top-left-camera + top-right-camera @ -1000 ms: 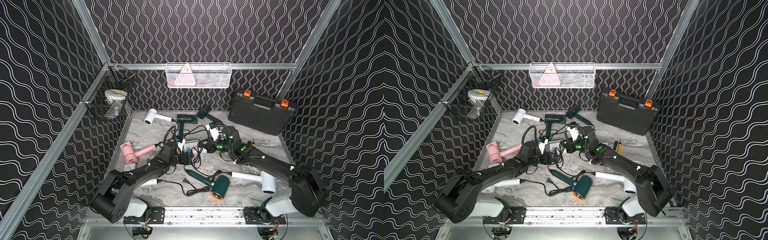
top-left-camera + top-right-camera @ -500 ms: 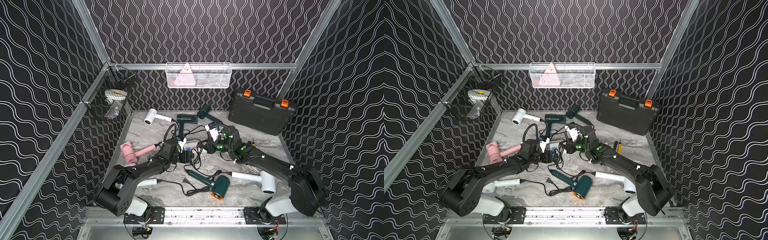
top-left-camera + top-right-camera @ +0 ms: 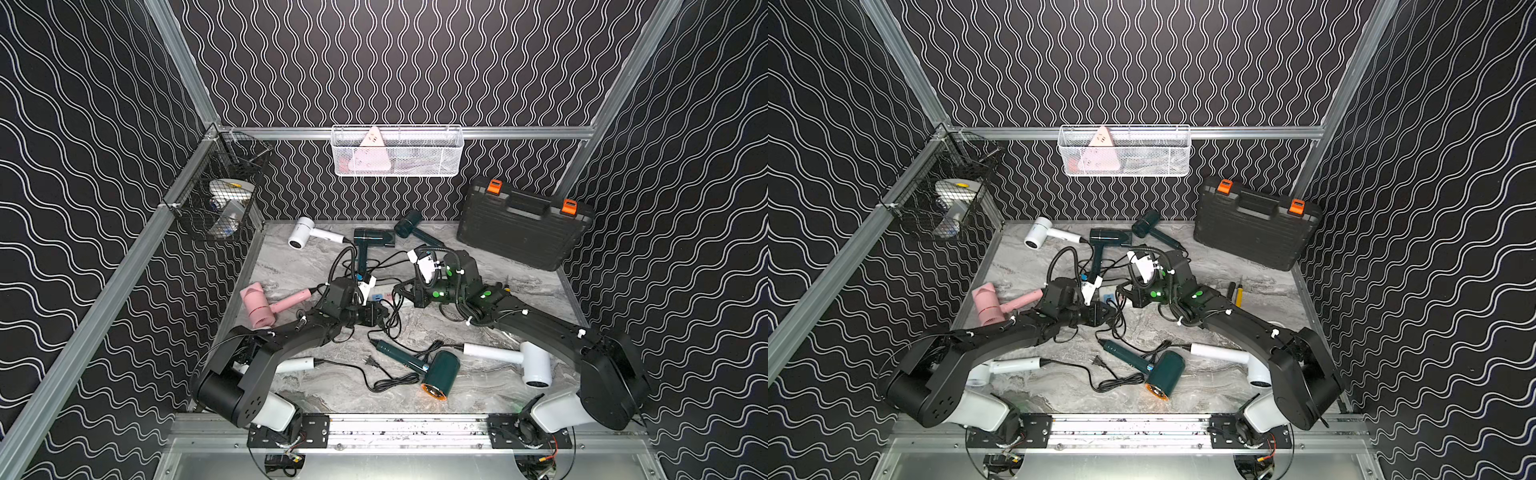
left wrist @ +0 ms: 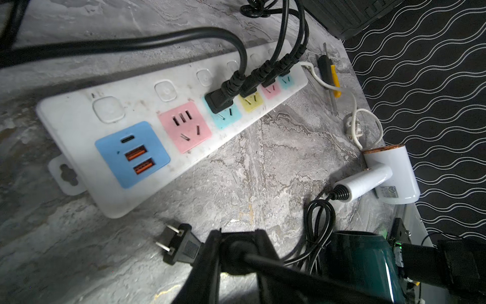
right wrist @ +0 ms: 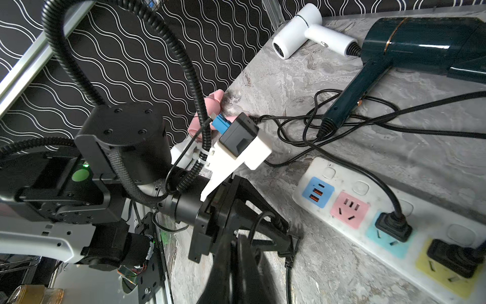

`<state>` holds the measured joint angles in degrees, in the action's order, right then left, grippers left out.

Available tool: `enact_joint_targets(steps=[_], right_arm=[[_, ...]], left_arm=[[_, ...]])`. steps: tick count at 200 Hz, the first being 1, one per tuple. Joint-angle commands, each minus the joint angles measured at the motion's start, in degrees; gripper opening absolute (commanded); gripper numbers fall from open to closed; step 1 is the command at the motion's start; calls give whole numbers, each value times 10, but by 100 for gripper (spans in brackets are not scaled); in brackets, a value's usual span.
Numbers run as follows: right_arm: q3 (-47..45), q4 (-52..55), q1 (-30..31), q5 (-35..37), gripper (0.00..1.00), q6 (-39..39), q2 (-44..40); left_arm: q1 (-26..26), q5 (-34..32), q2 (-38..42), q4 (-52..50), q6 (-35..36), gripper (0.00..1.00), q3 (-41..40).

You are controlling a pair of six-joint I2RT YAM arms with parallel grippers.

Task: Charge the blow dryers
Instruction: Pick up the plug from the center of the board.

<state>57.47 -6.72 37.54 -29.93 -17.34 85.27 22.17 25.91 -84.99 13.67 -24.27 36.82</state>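
Your left gripper point(image 4: 236, 243) is clamped on the back of a black two-prong plug point(image 4: 181, 247). The plug is just beside the USB end of the white power strip point(image 4: 79, 123), prongs turned toward it, not touching. The pink socket point(image 4: 185, 126) next to the USB panel is bare, and black plugs sit in the sockets farther along. Your right gripper point(image 5: 238, 252) has its jaws together near that same end.

A glossy dark green blow dryer point(image 3: 440, 368) and a white blow dryer point(image 3: 534, 365) lie on the robot's side of the strip. A pink blow dryer point(image 3: 259, 305) lies off its USB end and a second white blow dryer point(image 3: 301, 233) behind it. Thin black cords point(image 5: 328, 123) loop over the grey marbled tabletop point(image 3: 332, 395) around it.

Beyond its far end are a ribbed black toolcase point(image 3: 523, 232) and a yellow-and-black screwdriver point(image 4: 333, 79). On the back wall, a white wire basket point(image 3: 436, 166) holds a pink triangular block point(image 3: 370, 156).
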Motion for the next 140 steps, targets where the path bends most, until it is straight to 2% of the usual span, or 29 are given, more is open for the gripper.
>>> enact_joint_targets(steps=[1, 13, 42, 75, 102, 127, 140], right_arm=[[4, -1, 0, -12, 0, 1, 1], [3, -1, 0, -11, 0, -1, 0], [-3, -3, 1, -5, 0, -5, -1], [-18, 1, 0, 15, 0, -14, -5], [-40, 24, 0, 69, 30, -24, -15], [-54, 68, 0, 142, 53, -35, -31], [-61, 93, 0, 187, 72, -42, -44]], left_arm=[[-1, 1, -1, 9, 9, 18, 5], [-2, -1, 1, 8, 9, 13, 5], [-2, -10, 7, 6, 11, 10, 3], [-2, -65, 32, -9, 20, 4, -4], [2, -159, 69, -44, 27, 4, -7], [22, -249, 101, -72, 24, 3, -6], [47, -299, 109, -81, 23, 2, 0]])
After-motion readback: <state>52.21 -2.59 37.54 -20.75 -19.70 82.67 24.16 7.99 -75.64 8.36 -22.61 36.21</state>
